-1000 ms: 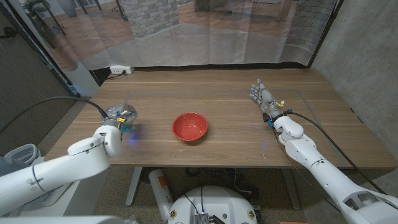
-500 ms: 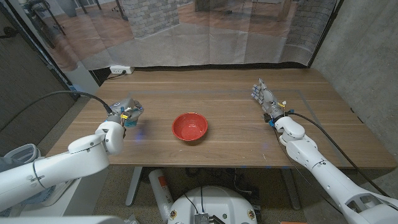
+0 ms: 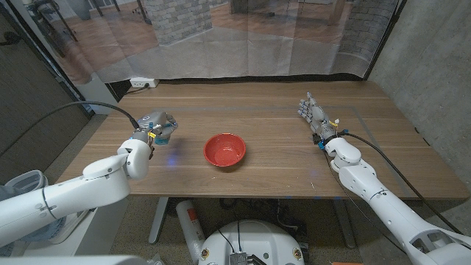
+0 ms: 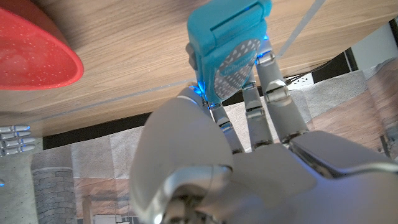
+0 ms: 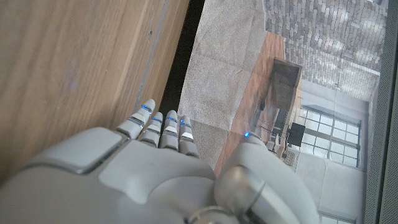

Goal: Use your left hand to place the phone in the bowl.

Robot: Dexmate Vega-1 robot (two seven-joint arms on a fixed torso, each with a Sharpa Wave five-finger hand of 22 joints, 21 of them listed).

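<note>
Left hand [image 3: 156,125] is raised above the table [image 3: 265,158], to the left of the bowl [image 3: 225,150] and apart from it. From the wrist camera its fingers [image 4: 272,87] are seen closed on the phone [image 4: 229,51], a turquoise handset with a patterned grey patch on the face turned to the camera; the phone stands beyond the fingertips, pinched against the thumb. In the head view the phone [image 3: 165,122] shows as a blue-grey shape at the front of the hand, clear of the wood. A faint blue glow lies on the tabletop below the hand.

The bowl is red, round, upright and sits near the table's middle, toward the front edge. Its rim [image 4: 37,53] also appears in the left wrist view, on the wooden surface [image 4: 137,50], well to one side of the phone.

Right hand [image 3: 314,116] is over the right part of the table, holding nothing, fingers extended and lying close together, pointing away from the robot. The right wrist view shows the same fingers [image 5: 163,127] straight and side by side, short of the table's far edge [image 5: 168,56]. The palm does not touch the wood.

A white power strip [image 3: 142,83] lies at the table's far left corner
</note>
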